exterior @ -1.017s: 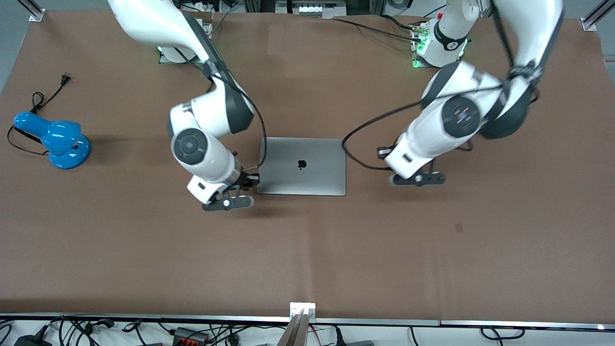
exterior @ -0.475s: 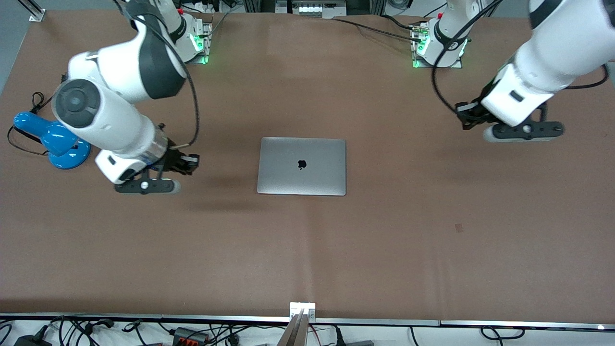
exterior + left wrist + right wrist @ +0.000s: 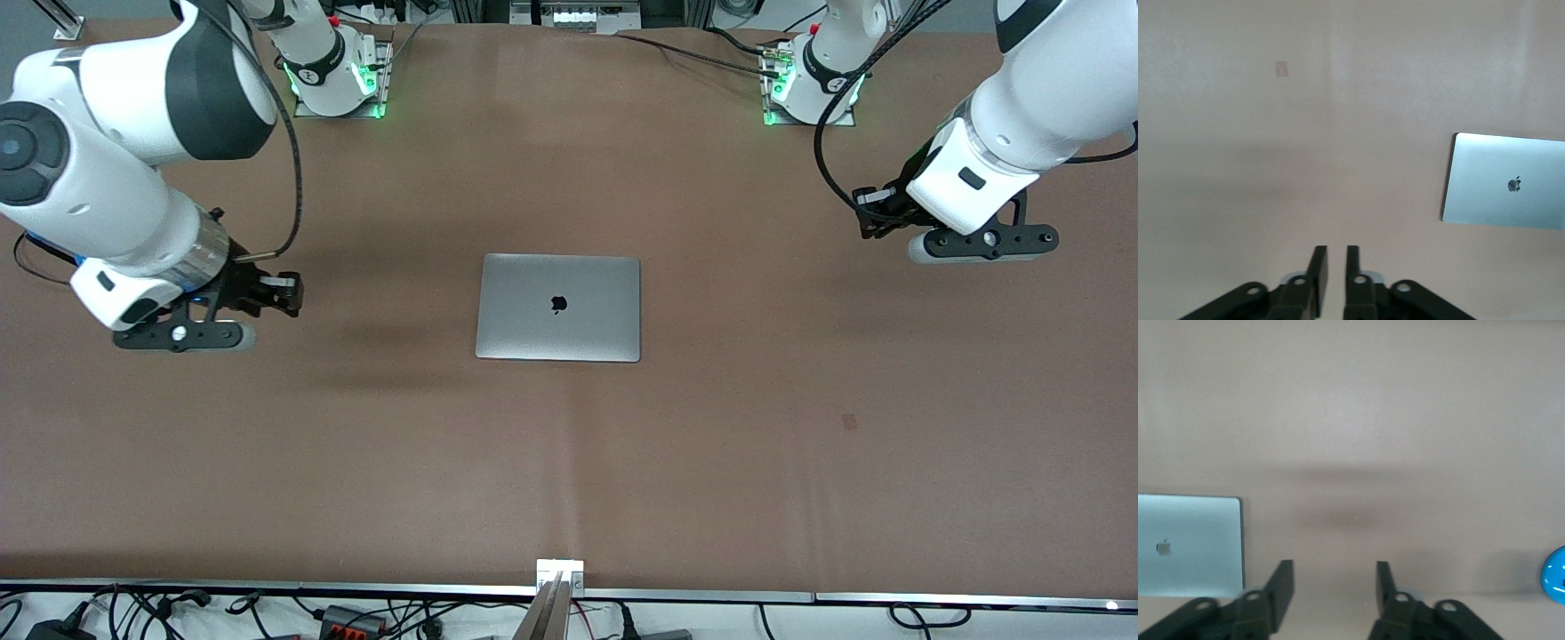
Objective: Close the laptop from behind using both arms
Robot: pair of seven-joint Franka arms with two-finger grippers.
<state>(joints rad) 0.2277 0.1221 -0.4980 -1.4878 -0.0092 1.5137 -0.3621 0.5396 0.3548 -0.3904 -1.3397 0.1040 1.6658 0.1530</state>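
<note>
The laptop (image 3: 558, 308) lies closed at the frame's centre on the brown table (image 3: 569, 462), unmoved since earlier. Both claws have withdrawn from it and part-opened. The right claw (image 3: 267, 298), mid-left in the frame, shows a wide gap; it now hides most of the blue lamp (image 3: 1556, 575). The left claw (image 3: 876, 218), upper right, shows a narrow gap over bare table.

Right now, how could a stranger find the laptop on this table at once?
Look at the middle of the brown table, between the two arms' ends. The laptop lies there, shut and flat. It is the only grey metal slab, with a black apple logo on its lid.
</note>
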